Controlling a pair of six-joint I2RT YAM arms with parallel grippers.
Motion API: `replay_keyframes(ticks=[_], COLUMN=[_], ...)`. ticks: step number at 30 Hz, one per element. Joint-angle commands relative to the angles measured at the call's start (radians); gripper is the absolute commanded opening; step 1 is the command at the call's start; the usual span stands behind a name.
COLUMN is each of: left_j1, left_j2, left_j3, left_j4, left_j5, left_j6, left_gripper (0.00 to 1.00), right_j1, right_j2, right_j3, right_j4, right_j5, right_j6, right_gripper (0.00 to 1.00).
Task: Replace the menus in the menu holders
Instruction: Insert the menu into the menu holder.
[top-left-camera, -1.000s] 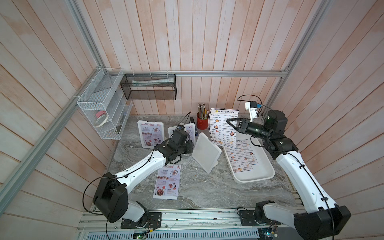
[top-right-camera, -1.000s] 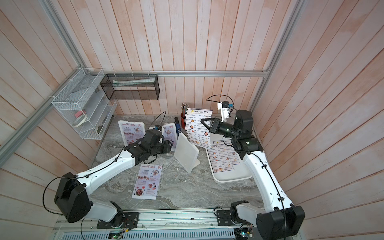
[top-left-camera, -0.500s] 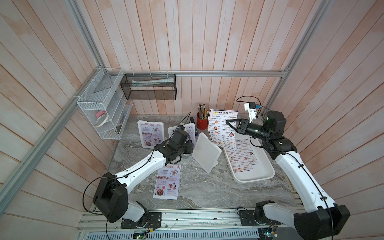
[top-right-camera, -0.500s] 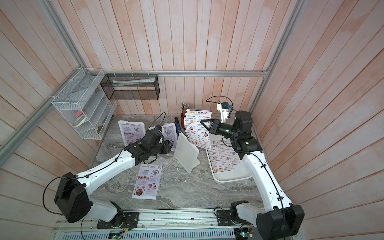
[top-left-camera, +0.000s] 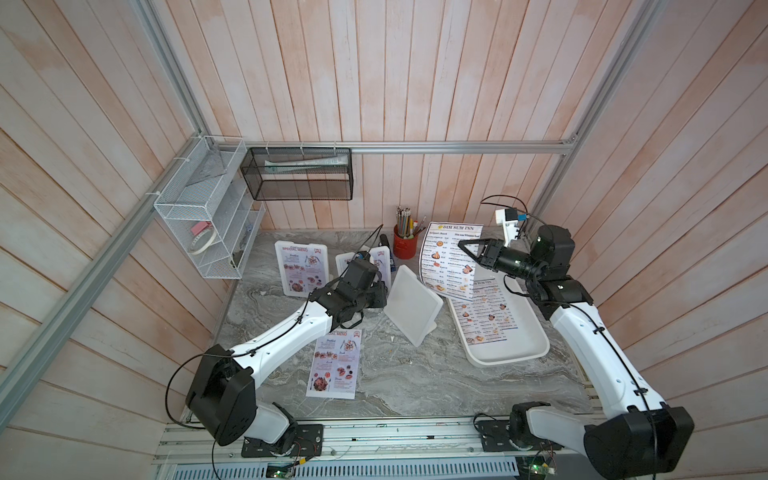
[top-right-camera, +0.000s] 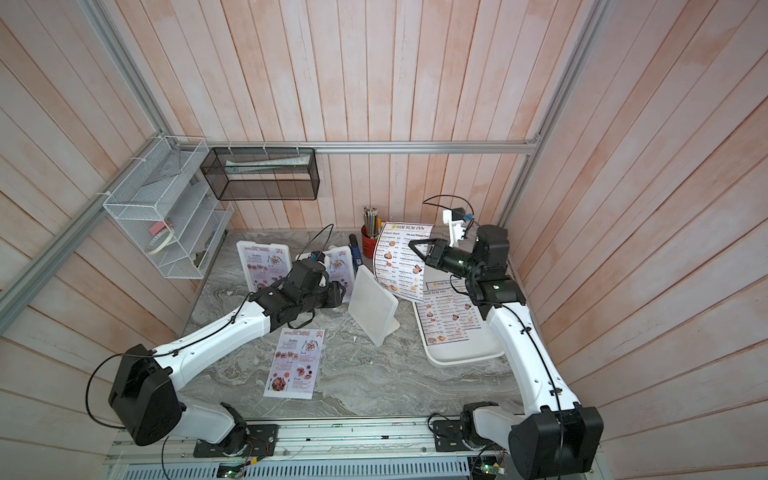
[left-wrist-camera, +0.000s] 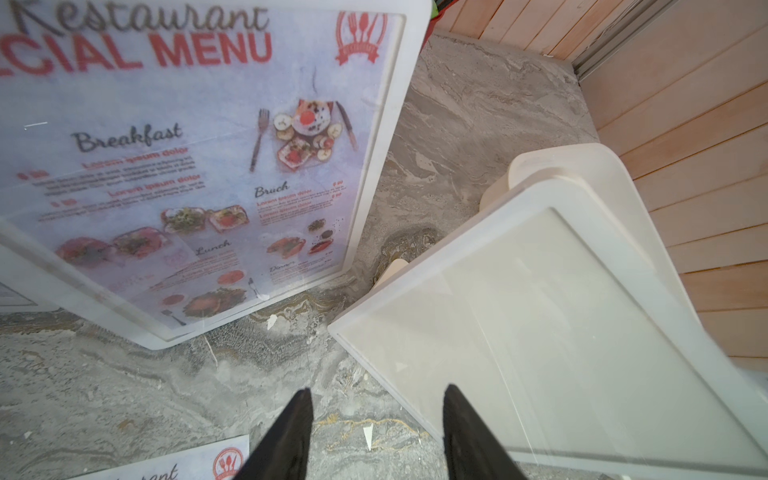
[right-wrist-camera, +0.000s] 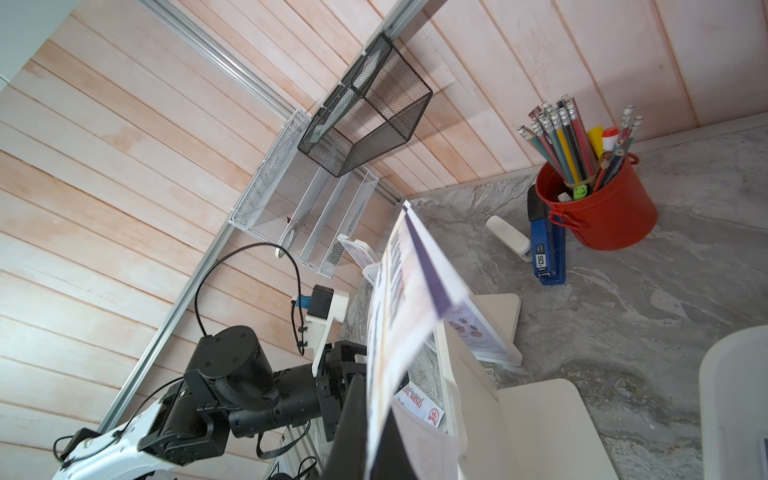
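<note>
My right gripper (top-left-camera: 462, 246) is clamped on a Dim Sum Inn menu (top-left-camera: 440, 266), holding it upright in the air just behind the empty menu holder (top-left-camera: 411, 309). My left gripper (left-wrist-camera: 378, 390) hangs low at that holder's other edge, jaws apart and gripping nothing. Around them the grey marbled tabletop (top-left-camera: 415, 374) carries a loose Special Menu sheet (top-left-camera: 334, 361), a filled holder (top-left-camera: 301, 268) and a second filled holder (top-left-camera: 384, 259) at the back, a red pencil pot (top-left-camera: 404, 245), and a white tray (top-left-camera: 519, 349) holding another Dim Sum Inn sheet (top-left-camera: 484, 311), all boxed in by pale plank walls (top-left-camera: 415, 83).
</note>
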Motion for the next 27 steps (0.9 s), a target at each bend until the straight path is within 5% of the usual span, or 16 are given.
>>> replay_keyframes(ticks=[1,27], left_j1=[-0.003,-0.014], left_j2=[-0.006,0.010], left_j3=[0.011,0.023], left_j4=[-0.005,0.000], left_j5=[-0.021,-0.019], left_j6=[-0.002,-0.004], left_gripper=[0.53,0.53], right_j1=[-0.037,-0.038], right_j2=[-0.012,-0.044], right_j3=[-0.028,-0.056], right_j4=[0.054,0.187], right_j5=[-0.020,-0.120], right_j6=[0.039,0.163], right_gripper=[0.00,0.00])
